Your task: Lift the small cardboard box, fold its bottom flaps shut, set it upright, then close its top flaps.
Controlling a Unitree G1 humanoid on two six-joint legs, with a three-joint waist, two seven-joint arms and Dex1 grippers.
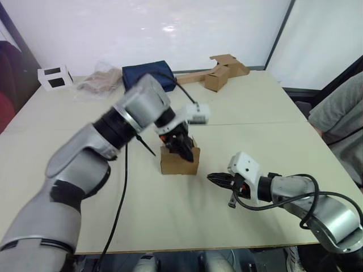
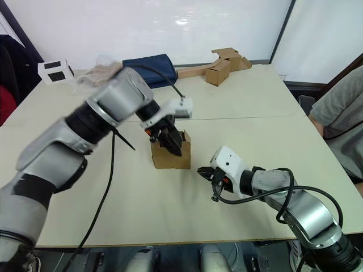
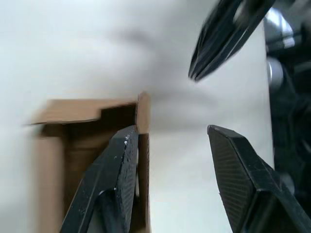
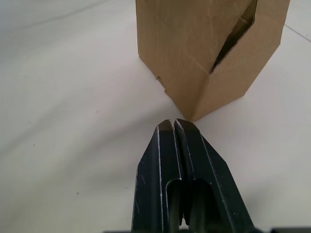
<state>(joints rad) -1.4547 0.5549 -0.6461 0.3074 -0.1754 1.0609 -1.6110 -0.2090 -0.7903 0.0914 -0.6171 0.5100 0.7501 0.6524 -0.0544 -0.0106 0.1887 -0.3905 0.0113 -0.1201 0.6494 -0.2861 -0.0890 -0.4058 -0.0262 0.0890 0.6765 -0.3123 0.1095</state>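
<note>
1. The small cardboard box (image 1: 179,160) stands upright mid-surface (image 1: 238,107), top open. I judge it light, stiff at the walls and floppy at the flaps, easy to tip or crush, so it is best taken by a wall edge.
2. My left end effector (image 1: 182,146) is at its open top, parted, one finger (image 3: 114,179) inside and the other outside a wall.
3. My right end effector (image 2: 205,172) is pressed shut, empty, just beside the box's corner.
</note>
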